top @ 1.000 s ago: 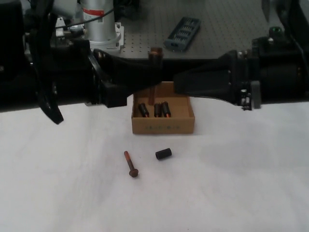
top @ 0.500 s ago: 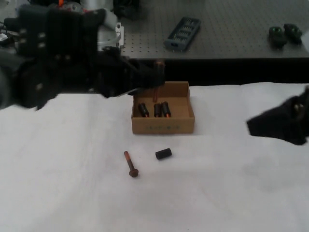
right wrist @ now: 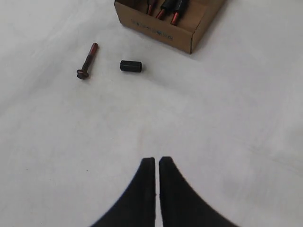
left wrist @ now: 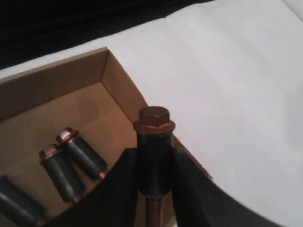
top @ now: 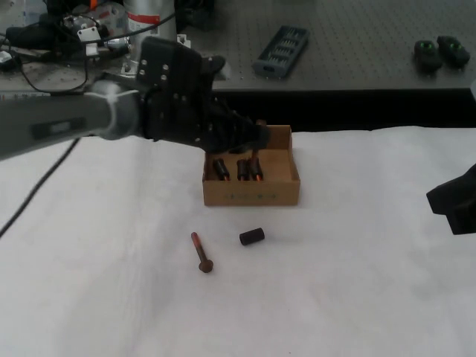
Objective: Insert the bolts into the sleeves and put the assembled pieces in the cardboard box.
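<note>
White cloth (top: pixel 357 297) — black sleeve (left wrist: pixel 154 165) on copper hex-head bolt (left wrist: pixel 154 120), in left claw (left wrist: pixel 154 153).

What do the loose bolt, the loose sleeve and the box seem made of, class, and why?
Loose bolt: likely metal with a coppery finish, from its reddish-brown sheen.
Loose sleeve: matte black, perhaps rubber or plastic; unclear which.
Box: plain brown cardboard, with thin folded walls.

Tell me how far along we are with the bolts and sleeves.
Done: three assembled pieces lie in the cardboard box. In hand: the left gripper holds a fourth piece over the box. Left: one bolt and one sleeve lie apart on the cloth; the right gripper is shut, empty.
</note>
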{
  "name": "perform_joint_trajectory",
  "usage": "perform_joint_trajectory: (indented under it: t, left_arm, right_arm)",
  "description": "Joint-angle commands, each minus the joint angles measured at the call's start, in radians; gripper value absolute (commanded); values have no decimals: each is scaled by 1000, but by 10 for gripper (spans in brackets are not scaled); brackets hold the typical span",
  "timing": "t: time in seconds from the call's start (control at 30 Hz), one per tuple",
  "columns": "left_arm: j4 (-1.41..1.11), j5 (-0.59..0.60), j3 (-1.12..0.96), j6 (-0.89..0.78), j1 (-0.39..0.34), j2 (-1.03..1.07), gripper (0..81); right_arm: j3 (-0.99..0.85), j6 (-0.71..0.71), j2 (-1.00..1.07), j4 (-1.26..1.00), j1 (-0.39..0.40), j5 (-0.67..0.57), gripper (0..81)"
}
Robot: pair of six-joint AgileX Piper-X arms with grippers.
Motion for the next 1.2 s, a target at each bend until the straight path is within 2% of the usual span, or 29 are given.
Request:
perform_joint_trajectory:
  t: [0.0,0.27,0.3,0.37,0.5,0.57,0.8,0.87,1.0,1.07,1.17]
  left_arm:
    - [-9,-34,-80,12,1,53,6]
    - [7,-39,-175,16,1,144,1]
    - [12,-55,-175,16,1,147,22]
    - [22,-69,-175,16,1,151,97]
    - [27,-80,-175,10,1,150,328]
    - [27,-84,-175,-20,1,150,386]
    - [157,-84,-214,-37,1,130,347]
    - [197,-84,-219,-20,1,105,312]
    - [288,-84,-220,30,1,40,155]
    - [354,-84,-220,57,1,2,24]
    - [457,-84,-220,108,1,-54,7]
  right_arm:
    - [-1,-10,-11,3,-6,1,22]
    - [-1,-10,-11,3,-6,1,22]
    - [-1,-10,-11,3,-6,1,22]
    - [-1,-10,-11,3,-6,-1,22]
    - [-1,-10,-11,3,-6,-1,22]
    - [-1,-10,-11,3,-6,-1,22]
    - [-1,-10,-11,5,-6,-1,22]
    - [-1,-10,-11,5,-6,-1,22]
    - [-1,-10,-11,5,-6,-1,22]
    - [-1,-10,-11,5,-6,-1,22]
    - [-1,-10,-11,7,-6,-2,22]
